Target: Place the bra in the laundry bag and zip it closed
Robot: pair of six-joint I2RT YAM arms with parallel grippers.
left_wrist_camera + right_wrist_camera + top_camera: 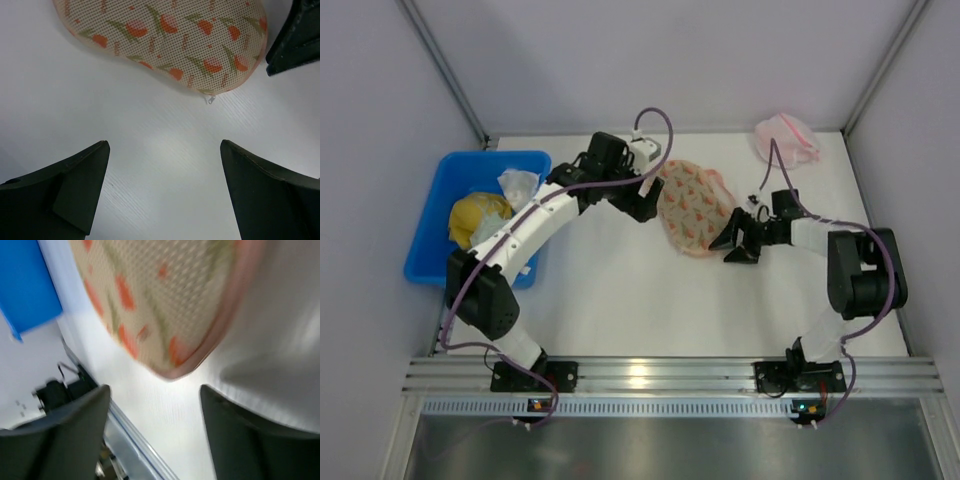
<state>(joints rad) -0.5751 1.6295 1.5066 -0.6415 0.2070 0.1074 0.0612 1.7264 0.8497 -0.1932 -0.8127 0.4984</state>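
White tabletop with grey walls around it, nothing fancy. From the top camera the laundry bag lies flat right between the two sets of fingers. The left gripper is just off one long edge and the right gripper just off the opposite edge near its end, neither touching it as far as I can tell. Well off behind the left fingers there's a blue bin holding a yellow cloth lump, and a pink-and-white mesh bundle sits well beyond the right fingers. Left wrist cam: the fingers are spread wide with only bare table between them. The bag lies just ahead of the tips, its edge looking sealed all along, with the little zipper pull resting at the rim closest to the fingers. Right wrist cam is blurry, but those fingers are parted too, nothing in them, and the bag's rounded end is just past the tips. No bra showing anywhere, so my guess is it's already inside and the zip is done. Pretty much finished I'd say; all that's left is maybe backing the arms away.
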